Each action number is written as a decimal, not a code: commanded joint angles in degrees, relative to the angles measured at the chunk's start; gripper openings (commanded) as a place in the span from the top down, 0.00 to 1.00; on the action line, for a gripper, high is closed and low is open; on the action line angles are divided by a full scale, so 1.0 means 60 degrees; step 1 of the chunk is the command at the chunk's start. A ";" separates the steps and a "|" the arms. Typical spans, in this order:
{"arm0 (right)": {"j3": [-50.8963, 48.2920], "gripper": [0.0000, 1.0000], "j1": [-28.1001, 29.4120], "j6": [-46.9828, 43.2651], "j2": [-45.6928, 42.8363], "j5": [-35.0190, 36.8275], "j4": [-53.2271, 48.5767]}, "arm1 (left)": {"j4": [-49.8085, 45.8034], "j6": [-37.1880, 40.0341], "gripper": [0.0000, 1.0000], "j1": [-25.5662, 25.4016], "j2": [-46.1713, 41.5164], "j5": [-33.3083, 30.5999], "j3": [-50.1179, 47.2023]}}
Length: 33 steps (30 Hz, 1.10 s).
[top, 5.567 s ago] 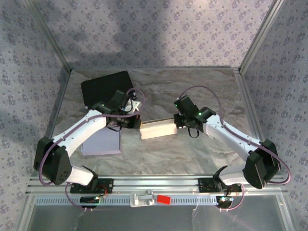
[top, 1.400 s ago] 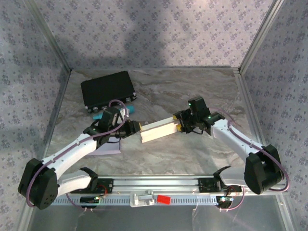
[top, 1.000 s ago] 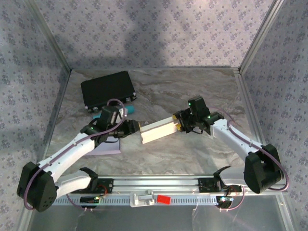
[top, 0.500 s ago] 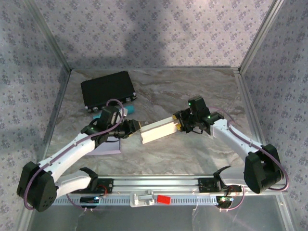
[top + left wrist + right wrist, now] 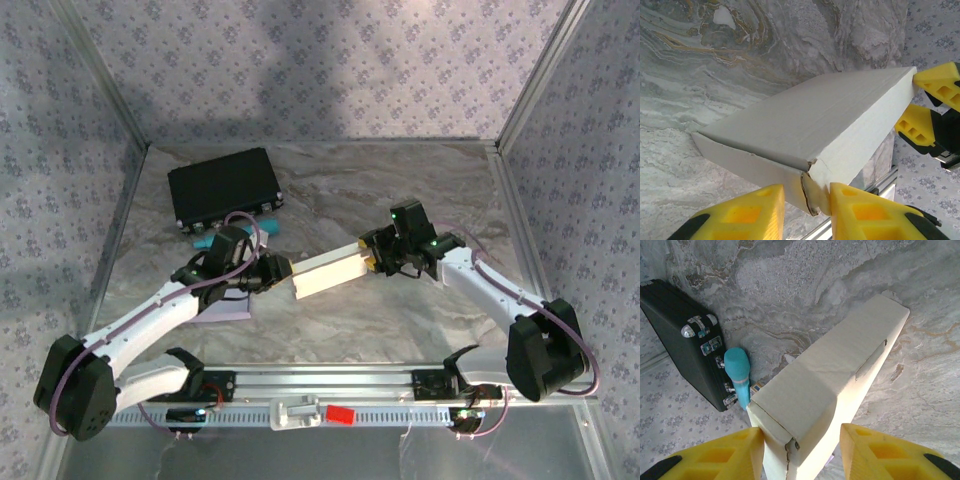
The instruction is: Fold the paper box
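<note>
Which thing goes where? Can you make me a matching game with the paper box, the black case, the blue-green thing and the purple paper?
Things:
1. paper box
2. black case
3. teal tube
4. purple sheet

Places:
A. partly under the left arm
B. far left part of the table
C. about the middle of the table
D. lying right beside the case

Pairs: 1-C, 2-B, 3-D, 4-A
</note>
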 commanded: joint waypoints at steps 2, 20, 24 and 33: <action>-0.0346 0.56 -0.0051 0.0007 0.0389 0.0400 -0.1225 | -0.0869 0.0500 0.75 -0.0053 0.0047 -0.0072 -0.0170; -0.0604 0.56 -0.0143 -0.0293 0.0423 0.0334 -0.1246 | -0.2208 0.1834 0.82 -0.0639 0.0607 -0.0890 -0.0828; -0.0317 0.54 -0.0346 -0.1083 0.0227 0.0349 -0.1609 | -0.2261 0.1981 0.83 -0.0628 0.0936 -0.0987 -0.0612; 0.0650 0.46 -0.0701 -0.2643 -0.0673 0.0288 -0.1927 | -0.2188 0.1916 0.83 -0.0637 0.1107 -0.0977 -0.0228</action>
